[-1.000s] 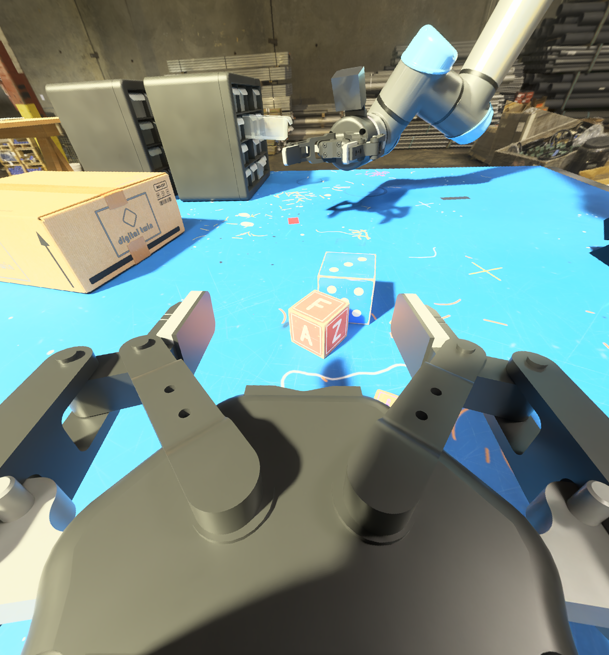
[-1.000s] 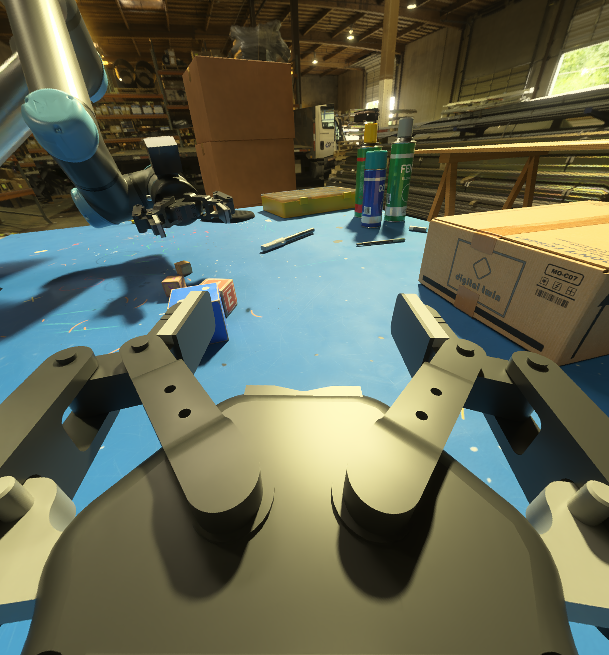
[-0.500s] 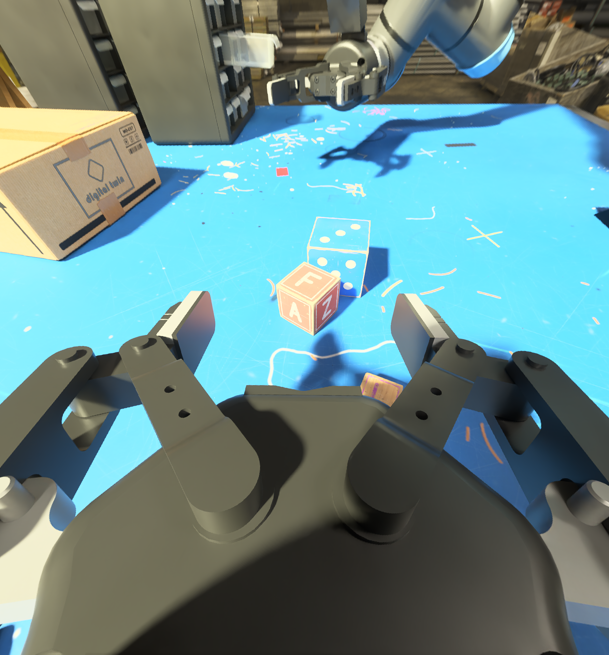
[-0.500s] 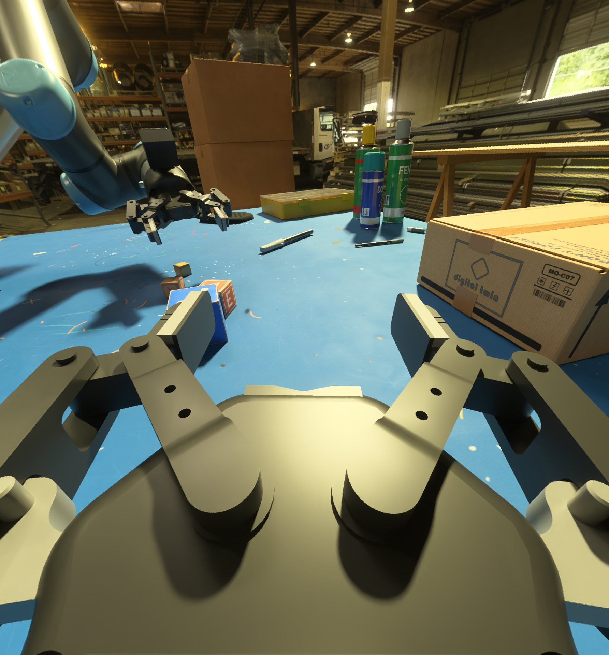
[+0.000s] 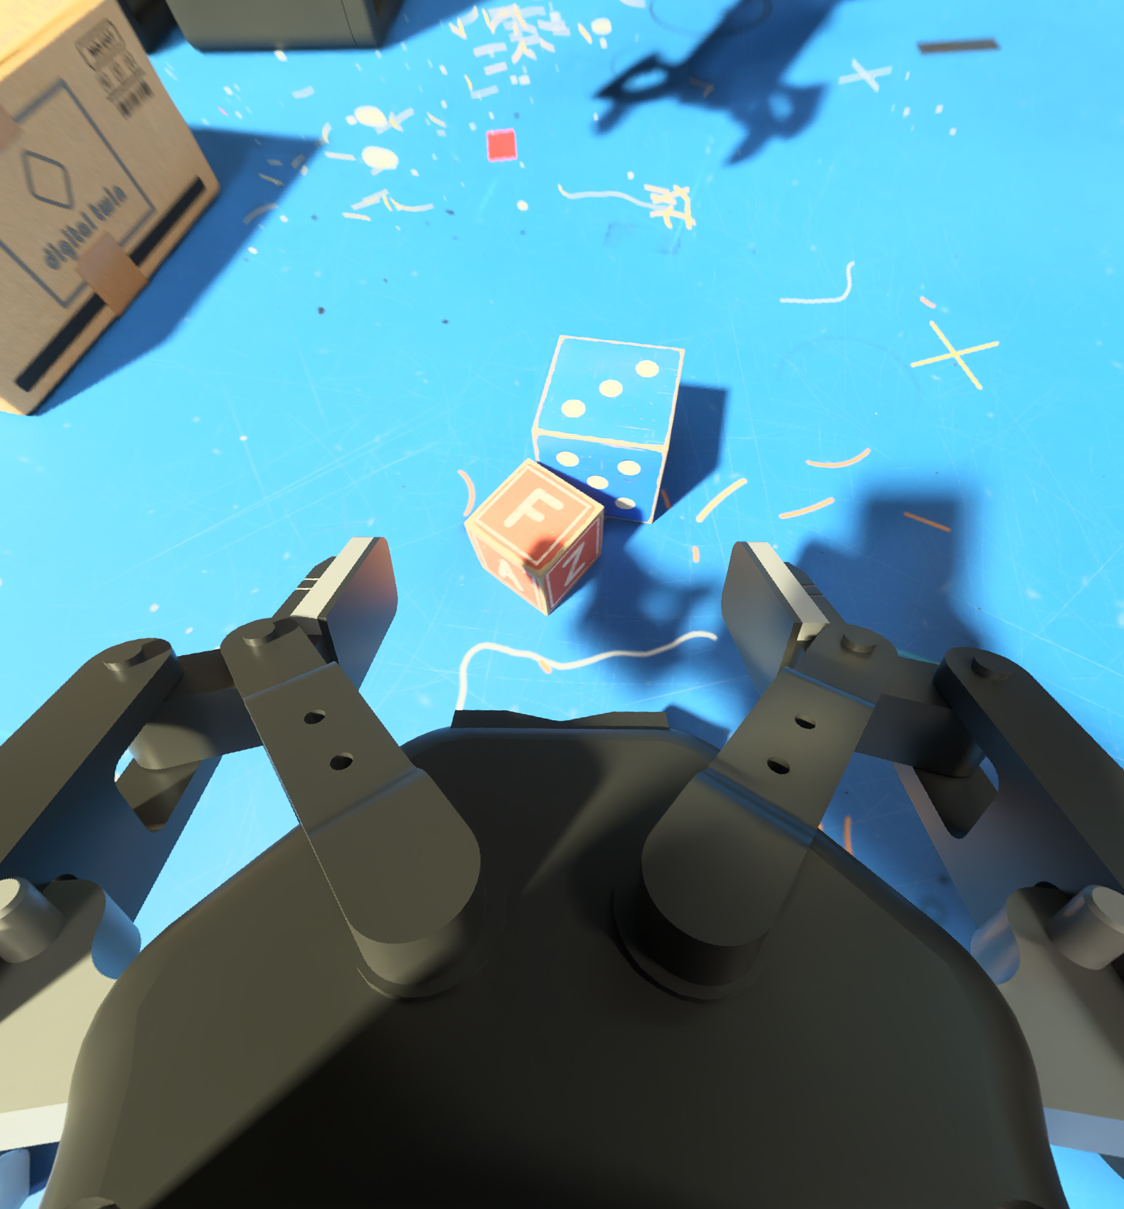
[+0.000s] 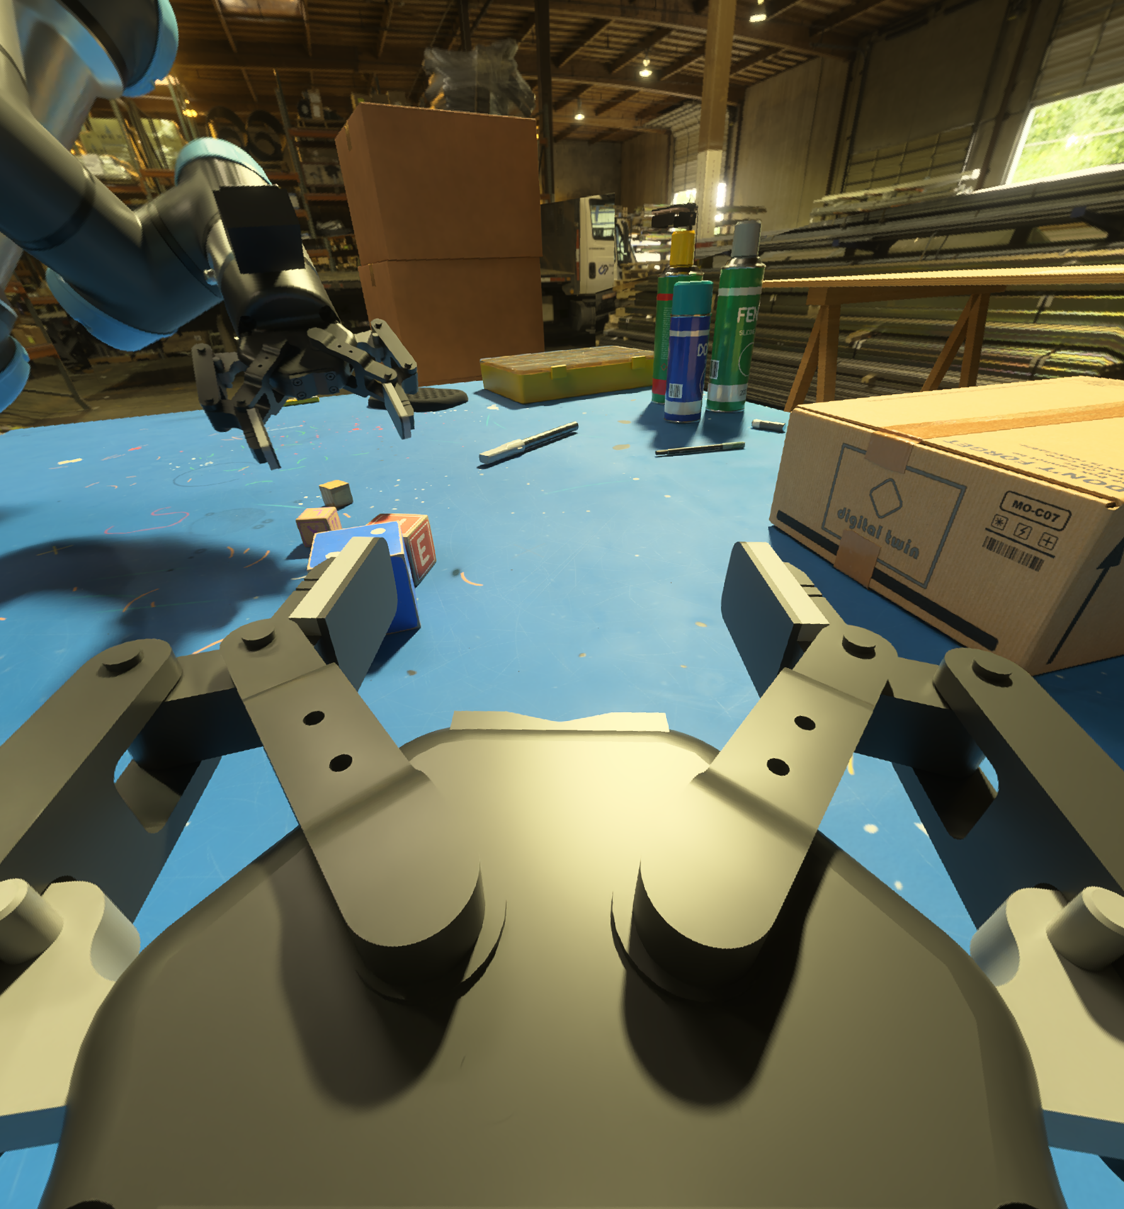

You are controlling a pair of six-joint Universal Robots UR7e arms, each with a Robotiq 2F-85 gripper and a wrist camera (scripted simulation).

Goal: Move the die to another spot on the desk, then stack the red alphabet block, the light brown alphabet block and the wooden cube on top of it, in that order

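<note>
Closest to the left wrist camera, the left gripper (image 5: 559, 576) hangs over the scuffed blue desk (image 5: 284, 458) with its dark jaws spread wide and nothing between them. Just beyond its fingertips sits the red alphabet block with cream lettering (image 5: 536, 533), turned corner-on, partly under the gripper's shadow. Touching or all but touching its far side is the blue die with cream pips (image 5: 608, 419), larger than the block and resting flat on the desk. Further off to the left lies a brown cardboard box sealed with tape (image 5: 55, 216), and beyond the die a small red square mark (image 5: 501, 144) shows among chalky scribbles.

From the other side, the right gripper (image 6: 559, 582) is also spread wide and empty, low over the desk. Its left finger (image 6: 350, 589) hides part of the die (image 6: 402, 589); the red block (image 6: 418, 543) peeks out just behind it. A little further sits the light brown alphabet block (image 6: 318, 522), then the small plain wooden cube (image 6: 335, 492), each apart from the others. Above them hovers the left gripper (image 6: 330, 425), fingers pointing down. To the right lies the cardboard box (image 6: 978, 517). Farther back are a white marker pen (image 6: 527, 443), a thin dark pen (image 6: 700, 449), three spray cans in green and blue (image 6: 709, 327) and a flat yellow case (image 6: 565, 371)
</note>
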